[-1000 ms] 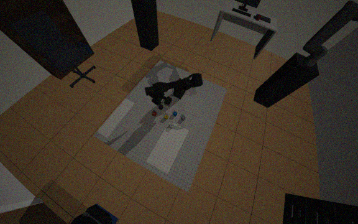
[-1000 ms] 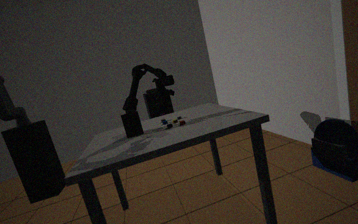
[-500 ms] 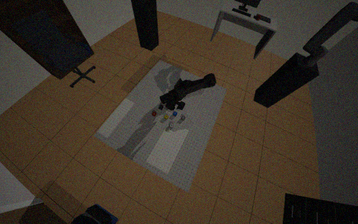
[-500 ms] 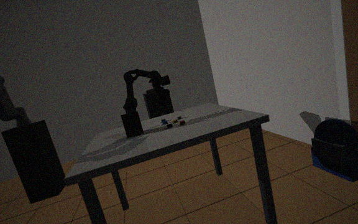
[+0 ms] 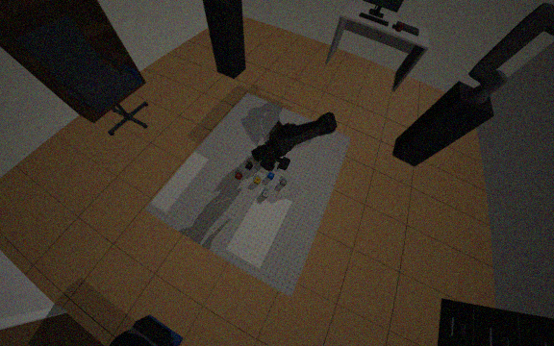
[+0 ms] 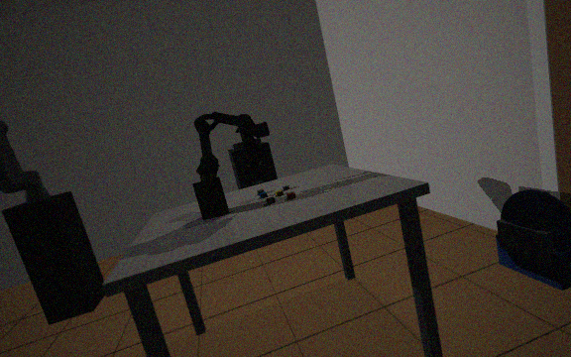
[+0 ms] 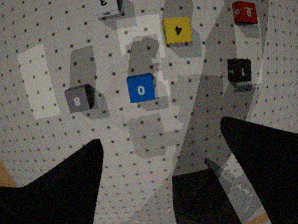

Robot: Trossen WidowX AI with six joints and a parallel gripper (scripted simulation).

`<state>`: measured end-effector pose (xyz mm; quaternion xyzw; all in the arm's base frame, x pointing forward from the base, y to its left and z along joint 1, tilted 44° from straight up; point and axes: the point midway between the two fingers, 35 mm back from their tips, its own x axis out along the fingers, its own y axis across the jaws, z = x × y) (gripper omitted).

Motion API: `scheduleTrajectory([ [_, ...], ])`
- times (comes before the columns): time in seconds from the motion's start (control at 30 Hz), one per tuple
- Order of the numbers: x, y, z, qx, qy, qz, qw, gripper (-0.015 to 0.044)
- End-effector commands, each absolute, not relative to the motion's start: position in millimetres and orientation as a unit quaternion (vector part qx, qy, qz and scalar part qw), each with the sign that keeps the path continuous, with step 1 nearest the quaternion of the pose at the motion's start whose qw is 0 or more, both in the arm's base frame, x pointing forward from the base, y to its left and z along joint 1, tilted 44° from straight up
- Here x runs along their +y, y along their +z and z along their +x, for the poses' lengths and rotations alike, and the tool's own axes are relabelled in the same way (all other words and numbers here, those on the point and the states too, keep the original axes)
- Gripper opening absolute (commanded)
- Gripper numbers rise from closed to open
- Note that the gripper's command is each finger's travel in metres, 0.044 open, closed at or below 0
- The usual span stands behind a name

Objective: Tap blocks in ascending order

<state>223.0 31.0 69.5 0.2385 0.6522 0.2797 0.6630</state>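
My gripper (image 5: 276, 164) (image 7: 162, 135) is open and empty, above the table on the near side of the blocks in the wrist view. A blue block (image 7: 141, 88) (image 5: 270, 176) (image 6: 261, 193) showing 0 lies ahead of the gap between the fingers. A black block (image 7: 239, 70) (image 5: 249, 164) showing 1 is to its right. A yellow block (image 7: 177, 30) (image 5: 257, 180) showing 4 is beyond. A white block (image 7: 109, 7) (image 5: 264, 193), cut by the top edge, seems to show 3. A grey block (image 7: 79, 99) (image 5: 283, 182) at left looks like 8. A red block (image 7: 245, 13) (image 5: 239, 176) shows a blurred 6 or 9.
The blocks stand on a pale dotted table top (image 5: 301, 240) (image 6: 360, 198) with bright patches and arm shadows. Dark pedestals (image 5: 438, 125) (image 6: 55, 258) and a desk (image 5: 378, 34) stand off the table. Light is dim and grainy.
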Motion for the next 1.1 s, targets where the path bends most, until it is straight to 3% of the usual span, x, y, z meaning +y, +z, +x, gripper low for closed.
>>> scheduleTrajectory([
  [0.0, 32.3, 70.0, 222.0, 0.653, 0.279, 0.242, 0.661, 0.04],
  [0.27, 33.8, 71.5, 222.3, 0.653, 0.279, 0.242, 0.661, 0.04],
  [0.53, 100.5, 134.9, 213.8, 0.652, 0.281, 0.243, 0.661, 0.04],
  [1.07, 102.1, 136.5, 213.0, 0.652, 0.281, 0.243, 0.661, 0.04],
])
